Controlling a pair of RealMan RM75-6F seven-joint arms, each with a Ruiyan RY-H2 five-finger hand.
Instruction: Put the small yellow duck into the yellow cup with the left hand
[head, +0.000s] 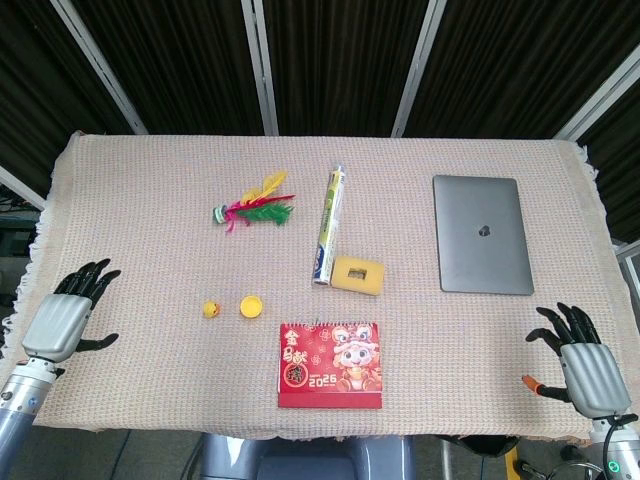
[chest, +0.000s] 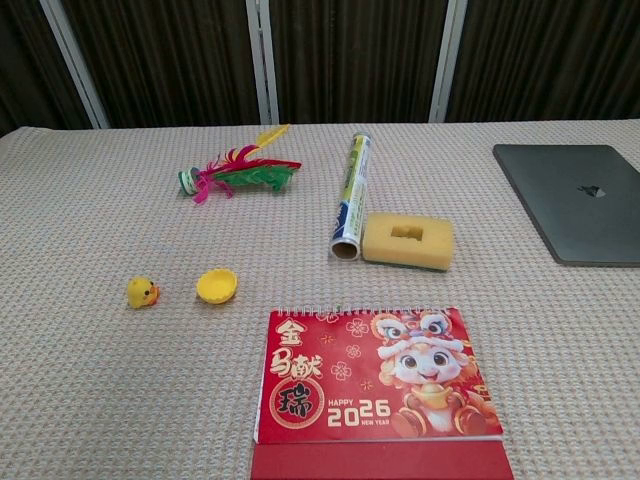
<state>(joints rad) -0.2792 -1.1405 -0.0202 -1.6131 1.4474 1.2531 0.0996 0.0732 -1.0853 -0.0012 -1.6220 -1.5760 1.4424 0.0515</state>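
The small yellow duck (head: 210, 310) (chest: 142, 292) sits upright on the woven tablecloth, just left of the low yellow cup (head: 251, 306) (chest: 216, 285), with a small gap between them. My left hand (head: 68, 313) hovers over the table's left edge, open, fingers spread, well to the left of the duck and holding nothing. My right hand (head: 578, 358) hovers over the front right edge, open and empty. Neither hand shows in the chest view.
A red 2026 desk calendar (head: 331, 365) stands in front of the cup. A feather shuttlecock (head: 254, 208), a rolled tube (head: 330, 225), a yellow sponge (head: 358, 274) and a grey laptop (head: 482, 233) lie further back.
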